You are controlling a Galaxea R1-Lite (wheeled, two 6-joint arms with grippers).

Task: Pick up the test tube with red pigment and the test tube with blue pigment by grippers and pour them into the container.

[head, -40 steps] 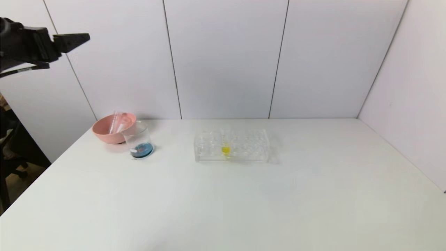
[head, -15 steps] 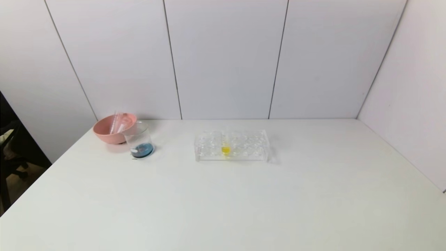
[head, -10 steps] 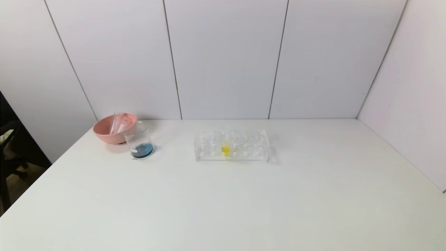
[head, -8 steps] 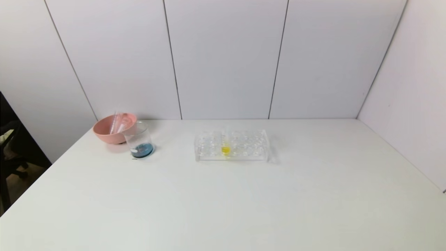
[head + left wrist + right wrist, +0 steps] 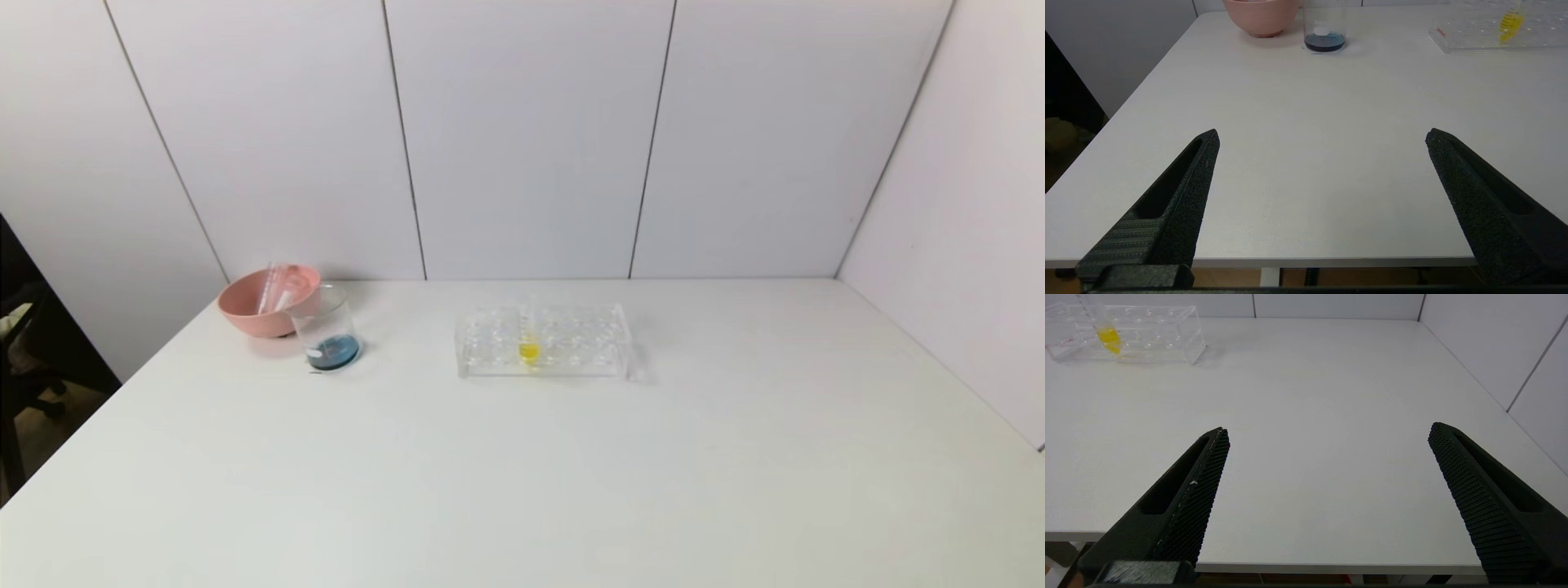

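The container point(image 5: 325, 331), a clear beaker, stands at the table's far left with dark blue liquid in its bottom; it also shows in the left wrist view point(image 5: 1324, 28). No tube with red or blue liquid is in view. Two clear, seemingly empty tubes point(image 5: 276, 287) lean in the pink bowl point(image 5: 255, 312). My left gripper point(image 5: 1322, 136) is open and empty at the table's near edge. My right gripper point(image 5: 1329, 430) is open and empty at the near edge, to the right. Neither gripper shows in the head view.
A clear tube rack point(image 5: 543, 343) stands mid-table and holds one tube with yellow liquid point(image 5: 528, 347), also seen in the right wrist view point(image 5: 1108, 335). The pink bowl point(image 5: 1261, 16) sits behind the beaker. Walls close the back and right; the table's left edge is open.
The left arm, raised at the upper left of the head view 2.7 s ago, has left that view. Nothing on the table has moved.
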